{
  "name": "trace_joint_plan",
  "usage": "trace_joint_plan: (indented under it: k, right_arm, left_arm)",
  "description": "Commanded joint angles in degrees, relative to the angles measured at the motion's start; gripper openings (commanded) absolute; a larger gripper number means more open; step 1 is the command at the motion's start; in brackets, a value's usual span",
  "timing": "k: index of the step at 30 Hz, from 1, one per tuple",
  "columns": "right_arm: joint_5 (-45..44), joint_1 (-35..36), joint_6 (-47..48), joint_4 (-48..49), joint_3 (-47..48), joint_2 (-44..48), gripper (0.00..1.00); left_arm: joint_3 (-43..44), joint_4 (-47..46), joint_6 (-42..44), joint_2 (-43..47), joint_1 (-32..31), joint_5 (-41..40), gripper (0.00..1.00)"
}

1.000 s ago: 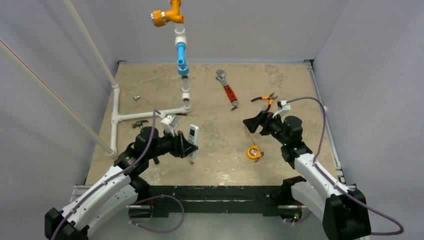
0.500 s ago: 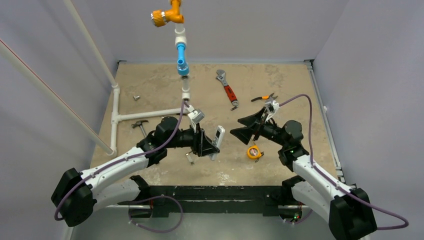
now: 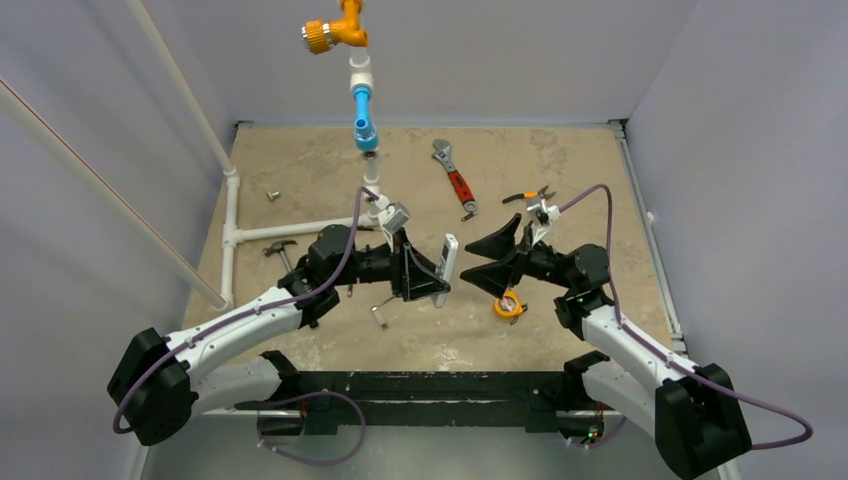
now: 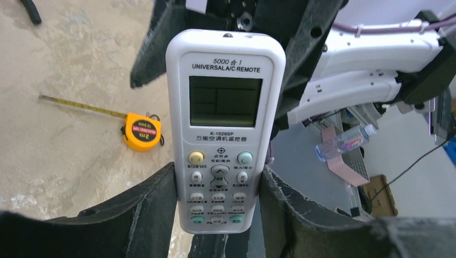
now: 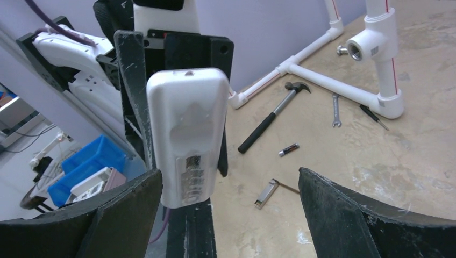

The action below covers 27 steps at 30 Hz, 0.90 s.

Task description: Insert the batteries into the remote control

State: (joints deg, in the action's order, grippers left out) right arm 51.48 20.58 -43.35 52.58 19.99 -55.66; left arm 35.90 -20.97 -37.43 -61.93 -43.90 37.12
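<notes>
White remote control (image 4: 225, 129) clamped in left gripper (image 3: 432, 279), back toward wide-spread right gripper (image 3: 479, 260).

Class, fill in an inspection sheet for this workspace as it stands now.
Surface: mottled tan tabletop.
Job's things: remote control held off the table by its lower end; two batteries lying on the table.
Clutter: hammer, tape measure, wrench, pliers.
Grippers: left gripper shut on the remote; right gripper open, facing its back.
Cables: purple cable along each arm.
Surroundings: white pipe frame, grey walls.
</notes>
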Motion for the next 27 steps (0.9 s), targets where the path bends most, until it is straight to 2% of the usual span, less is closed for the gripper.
trace_joint_plan:
  k: [1,7,12,19,27]
  right_arm:
    - [4.54,0.07,-1.81,3.28,-1.21,1.88,0.96]
    - [5.06,0.84,-5.85,8.19,-2.18,1.31,0.98]
    - [3.10,3.02,-13.68,21.25,-2.27,-3.70,0.98]
    - [0.85,5.86,-21.73,38.16,0.24,-16.77,0.98]
    - [-0.02,6.71,-21.75,38.80,2.38,-19.84,0.94]
  left_arm:
    - [0.94,-10.11,-3.57,1.44,0.40,-4.71,0.00]
    - [0.86,-21.05,-9.91,-2.37,1.61,-4.88,0.00]
    - [2.46,-27.07,-12.84,-6.82,1.71,-1.97,0.00]
    - [4.82,-27.18,-12.15,-8.07,1.71,0.30,0.00]
    - [5.23,-26.72,-11.54,-8.10,1.69,0.97,0.00]
